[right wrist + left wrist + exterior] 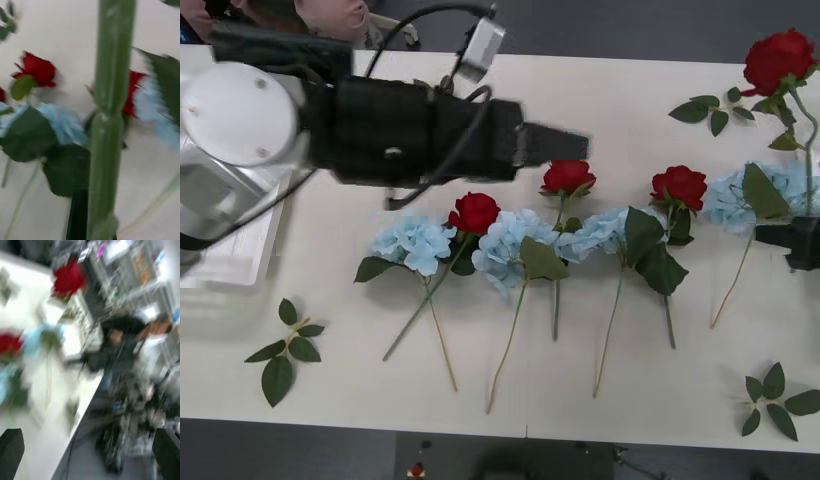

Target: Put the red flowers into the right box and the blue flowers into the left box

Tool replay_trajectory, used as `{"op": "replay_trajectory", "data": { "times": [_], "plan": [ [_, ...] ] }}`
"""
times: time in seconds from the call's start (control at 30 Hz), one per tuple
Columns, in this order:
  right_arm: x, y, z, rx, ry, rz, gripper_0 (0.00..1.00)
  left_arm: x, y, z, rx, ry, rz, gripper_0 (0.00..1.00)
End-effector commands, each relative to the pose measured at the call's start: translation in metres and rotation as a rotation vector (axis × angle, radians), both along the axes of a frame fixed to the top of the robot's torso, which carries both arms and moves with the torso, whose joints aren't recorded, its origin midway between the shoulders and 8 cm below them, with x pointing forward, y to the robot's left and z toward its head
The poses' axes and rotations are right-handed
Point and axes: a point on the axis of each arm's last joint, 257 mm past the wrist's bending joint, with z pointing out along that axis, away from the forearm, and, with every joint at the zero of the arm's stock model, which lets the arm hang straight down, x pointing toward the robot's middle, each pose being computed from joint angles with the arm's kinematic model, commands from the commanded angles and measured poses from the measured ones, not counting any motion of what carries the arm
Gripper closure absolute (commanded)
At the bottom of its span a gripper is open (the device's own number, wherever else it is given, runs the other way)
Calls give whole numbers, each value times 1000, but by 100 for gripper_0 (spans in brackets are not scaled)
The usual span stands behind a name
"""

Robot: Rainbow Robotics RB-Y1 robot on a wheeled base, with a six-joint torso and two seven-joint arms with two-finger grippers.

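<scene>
Pale, smooth desk [610, 90] with a dark floor beyond its far and near edges. Along the desk's middle lies a row of artificial flowers, heads toward the far side, thin stems trailing toward the near edge. Red roses [474, 212] lying there: three, each a tight, deep-red bud on a slim green stem. A fourth rose [778, 60] stands upright at the far right, its stem running down to the right gripper [792, 243], a dark block at the right edge; the right wrist view has a thick, ridged green stem [108, 112] crossing the frame close up, with one black finger [78, 215] just beside it, so the fingers look pinched on that stem. Blue flowers [415, 243]: four fluffy pale-blue clusters of small petals, each with one broad, matte green leaf, interleaved with the roses, the rightmost touching the raised rose's stem. Loose leaf sprigs [285, 348]: three, at near left, near right and far right. The white, slotted left box [235, 255] sits at the left edge, partly under the left arm. The left gripper [552, 144] hangs over the desk above the row, black fingers [11, 453] spread wide and empty.
</scene>
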Motion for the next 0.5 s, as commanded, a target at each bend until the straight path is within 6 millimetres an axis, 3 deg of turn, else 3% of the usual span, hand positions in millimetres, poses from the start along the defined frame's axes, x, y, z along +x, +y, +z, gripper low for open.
{"op": "replay_trajectory", "data": {
  "times": [0.03,0.13,0.2,0.37,0.5],
  "plan": [
    [21,-64,42,-107,119,-71,100,-6,87,-24,272,50,-11,0],
    [19,-103,60,-143,252,-160,100,-12,128,-67,451,64,0,0],
    [16,-128,68,-168,331,-245,100,-12,145,-95,556,44,15,0],
    [12,-182,81,-237,435,-475,100,-14,162,-164,746,65,42,0],
    [2,-227,83,-284,463,-649,100,-13,154,-206,744,145,116,0]
  ]
}}
